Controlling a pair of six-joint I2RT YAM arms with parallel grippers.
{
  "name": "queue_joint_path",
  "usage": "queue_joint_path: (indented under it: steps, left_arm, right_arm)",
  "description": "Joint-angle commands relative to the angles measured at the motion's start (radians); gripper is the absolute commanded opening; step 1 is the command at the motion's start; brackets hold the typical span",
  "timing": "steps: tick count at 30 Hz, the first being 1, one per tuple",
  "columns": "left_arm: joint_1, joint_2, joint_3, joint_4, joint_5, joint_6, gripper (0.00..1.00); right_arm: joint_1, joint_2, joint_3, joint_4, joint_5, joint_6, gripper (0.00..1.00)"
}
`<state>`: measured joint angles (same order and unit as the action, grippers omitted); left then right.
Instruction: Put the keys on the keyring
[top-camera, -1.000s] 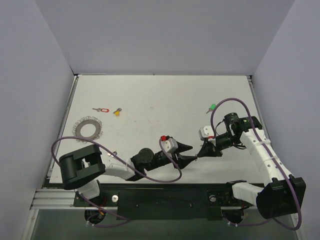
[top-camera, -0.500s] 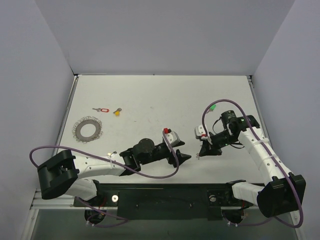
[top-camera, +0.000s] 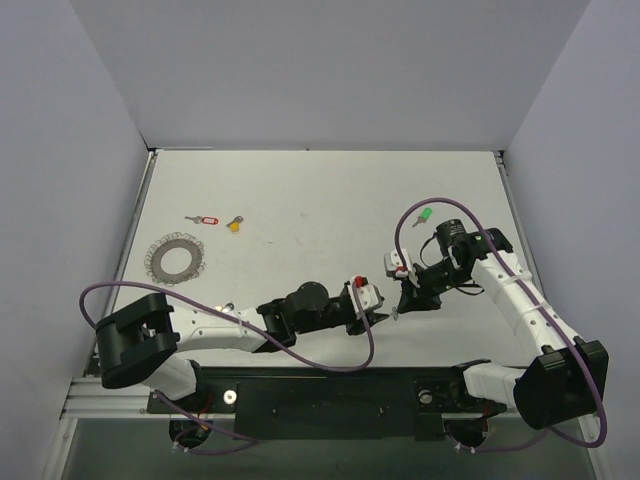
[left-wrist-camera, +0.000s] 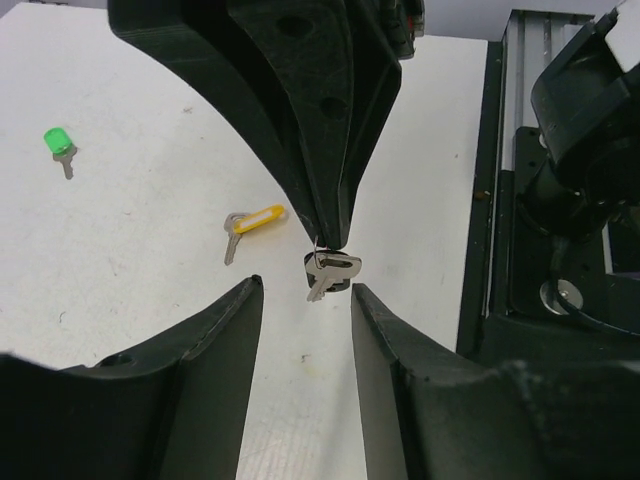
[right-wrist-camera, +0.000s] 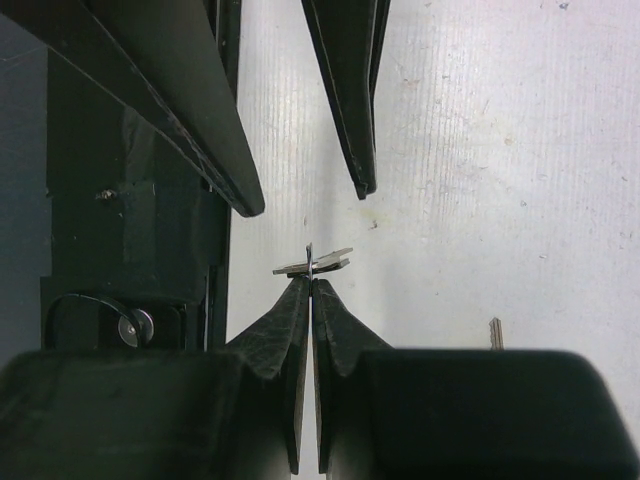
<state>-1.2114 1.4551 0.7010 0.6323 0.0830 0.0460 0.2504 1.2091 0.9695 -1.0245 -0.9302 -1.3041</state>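
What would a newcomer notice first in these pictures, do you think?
The claws nearly meet tip to tip near the front middle of the table: the right claw, shut on a small bunch of keys, faces the open left claw. The big wire keyring lies far off at the left.

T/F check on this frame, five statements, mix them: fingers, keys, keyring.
1. The right fingers are pinched on a small metal key. True.
2. The left fingers grip that key too. False: they stand open, one on each side of it.
3. The keyring lies on the table at far left, away from both pairs of fingers. True.
4. The green key hangs on the keyring. False: it lies alone on the table, towards the right.
5. The red-tagged key and the yellow key lie side by side beyond the keyring. True.
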Motion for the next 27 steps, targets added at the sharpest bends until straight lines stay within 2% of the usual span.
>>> queue_joint_path:
  steps: [1,7,12,24,27]
  left_arm:
    - [-0.005,0.050,0.035,0.133,0.004,0.057,0.49]
    - [-0.005,0.086,0.048,0.164,-0.011,0.052,0.40]
    - [-0.005,0.097,0.058,0.173,-0.011,0.051,0.40]
    - [-0.007,0.125,0.075,0.198,0.041,0.014,0.27]
    - [-0.007,0.128,0.077,0.188,0.052,0.014,0.26]
  right_arm:
    - [0.007,0.009,0.034,-0.026,-0.015,0.009,0.00]
    - [0.007,0.000,0.034,-0.032,-0.028,0.005,0.00]
    - [0.009,0.000,0.034,-0.036,-0.030,0.002,0.00]
    - [0.009,-0.006,0.034,-0.039,-0.033,-0.001,0.00]
    - [0.009,-0.005,0.032,-0.039,-0.032,-0.003,0.00]
